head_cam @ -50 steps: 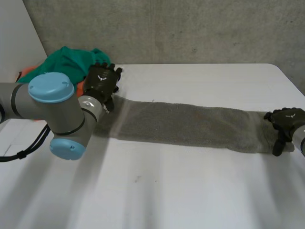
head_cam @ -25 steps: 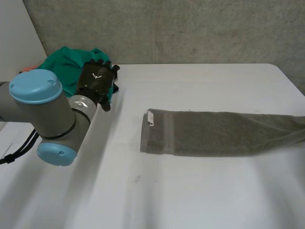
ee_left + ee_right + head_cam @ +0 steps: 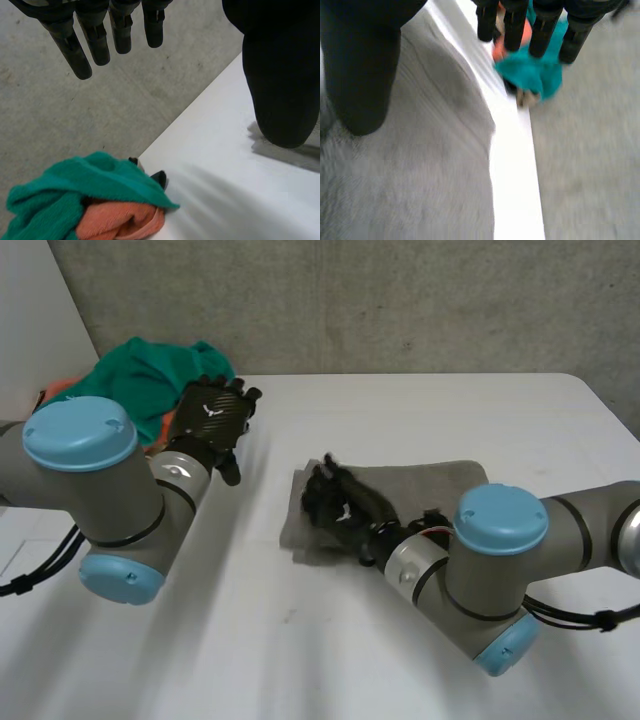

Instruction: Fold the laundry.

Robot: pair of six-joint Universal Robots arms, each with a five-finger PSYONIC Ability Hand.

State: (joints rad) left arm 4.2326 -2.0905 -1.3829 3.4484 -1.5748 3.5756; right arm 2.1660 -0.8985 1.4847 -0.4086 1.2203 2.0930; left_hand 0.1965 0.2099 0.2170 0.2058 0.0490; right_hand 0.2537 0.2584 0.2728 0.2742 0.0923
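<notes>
A grey towel (image 3: 420, 490) lies folded short in the middle of the white table (image 3: 300, 660). My right hand (image 3: 338, 502) rests over the towel's left end, its fingers (image 3: 544, 25) straight and its thumb (image 3: 360, 70) spread above the grey towel (image 3: 420, 170), with nothing pinched. My left hand (image 3: 212, 418) hovers open above the table at the back left, apart from the towel. In the left wrist view its straight fingers (image 3: 100, 35) and thumb (image 3: 280, 80) hold nothing.
A pile of green cloth (image 3: 150, 370) over orange cloth (image 3: 58, 393) sits at the table's back left corner, just beyond my left hand; the same green cloth (image 3: 70, 190) and orange cloth (image 3: 120, 220) lie past its fingertips. A concrete wall (image 3: 400, 300) stands behind the table.
The towel, long and stretched out a second ago, now lies folded to about half its length. My right arm swung in from the right end to the towel's left end. The left hand barely moved.
</notes>
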